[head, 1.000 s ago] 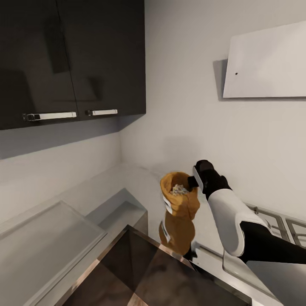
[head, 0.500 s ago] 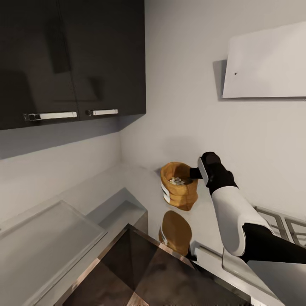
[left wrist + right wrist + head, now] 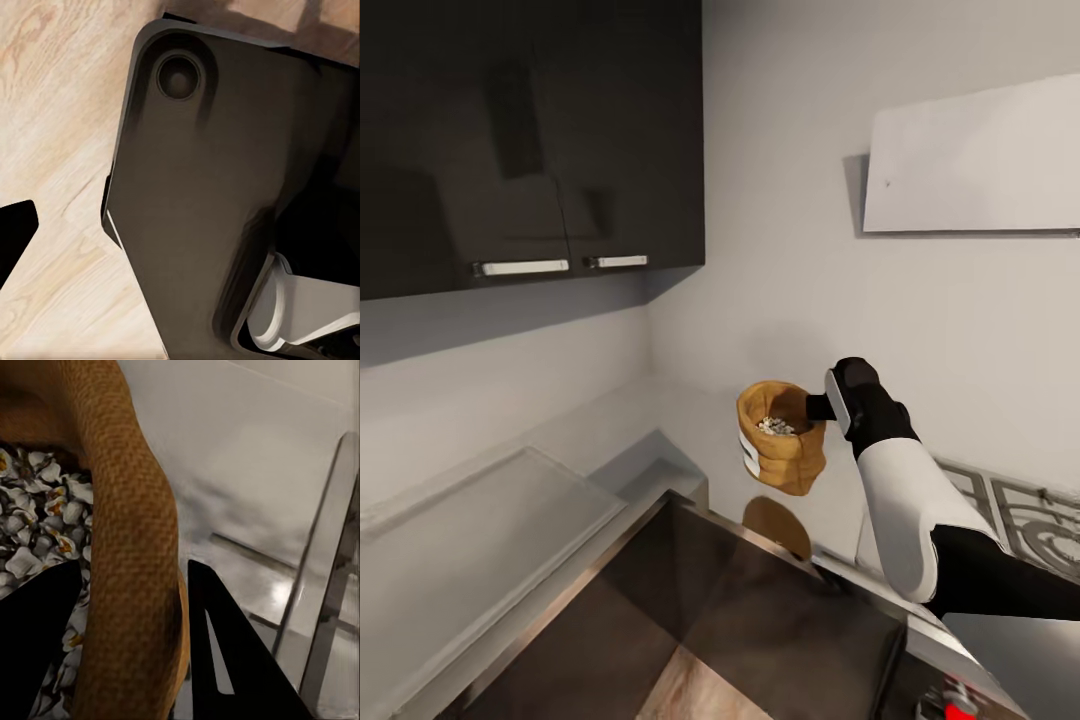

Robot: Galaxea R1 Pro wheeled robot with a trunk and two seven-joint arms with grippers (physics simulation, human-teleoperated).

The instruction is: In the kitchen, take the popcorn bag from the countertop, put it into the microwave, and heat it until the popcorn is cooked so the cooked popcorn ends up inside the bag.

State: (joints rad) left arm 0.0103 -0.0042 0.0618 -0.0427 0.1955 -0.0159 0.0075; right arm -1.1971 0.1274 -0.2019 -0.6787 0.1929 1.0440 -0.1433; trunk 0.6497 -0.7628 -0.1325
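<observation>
The tan burlap popcorn bag (image 3: 788,462) hangs upright above the glossy grey countertop (image 3: 650,415), its reflection showing below it. Whitish popcorn (image 3: 774,427) shows in its mouth. My right gripper (image 3: 818,408) is shut on the bag's rolled rim at its right side. In the right wrist view the rim (image 3: 127,585) runs between the two dark fingers (image 3: 232,660), with popcorn (image 3: 41,532) inside the bag. Dark lower cabinet fronts, under the countertop's metallic edge (image 3: 740,620), are in the foreground. One dark fingertip (image 3: 13,238) of the left gripper shows over wood floor.
Dark glossy wall cabinets (image 3: 530,140) hang at upper left. A flat grey hood (image 3: 970,160) is on the wall at right, with the gas hob's grates (image 3: 1015,510) below it. A pale boxy top (image 3: 480,530) sits at lower left.
The right gripper lifted the bag off the countertop and slightly back. Since half a second ago the head camera has shifted; the bag keeps its place in the gripper.
</observation>
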